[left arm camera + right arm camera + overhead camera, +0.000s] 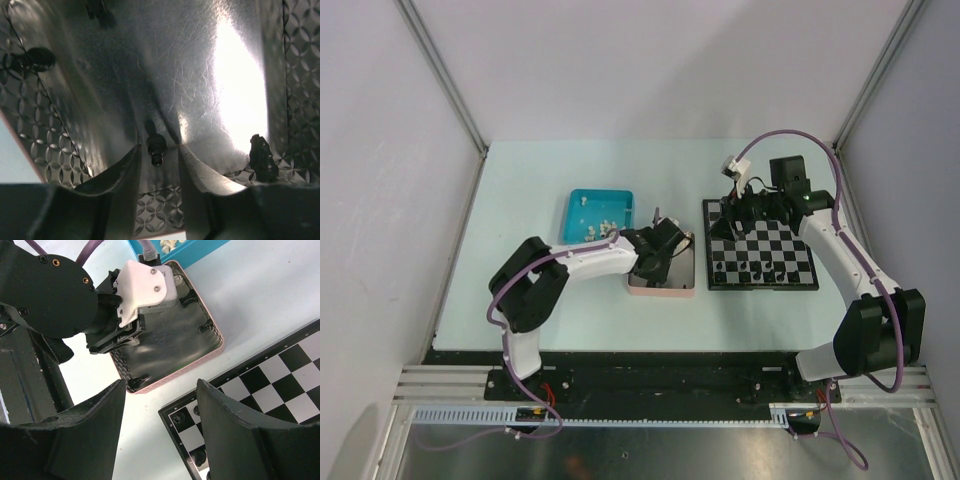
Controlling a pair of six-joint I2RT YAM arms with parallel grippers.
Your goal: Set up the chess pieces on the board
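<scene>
Top external view: shows the chessboard (775, 245) on the right half of the table (520, 200), with the pink tray (665, 290) just beside its left edge and the blue tray (610, 202) off that tray's far-left corner. Reads, as a judgement, as early to midway. Finds a handful of black chess pieces (752, 270) standing along the board's near edge, number not readable. Finds no white piece on any square. Leaves the white pieces (600, 226) in the blue tray and several black ones in the pink tray.

Left wrist view: places the left gripper (159, 150) low over the pink tray's shiny floor, jaws apart, straddling a black pawn (156, 147) with a sliver of floor showing on either side, hence not clamped. Shows that pawn lying on its side on the tray floor, long axis parallel to the fingers (120, 172), one rounded end pointing back toward the wrist. Cannot tell head from base. Shows a further black piece (262, 157) upright by the tray's right wall.

Right wrist view: sets the right gripper (160, 390) above the board's far-left corner, jaws wide, nothing between them
</scene>
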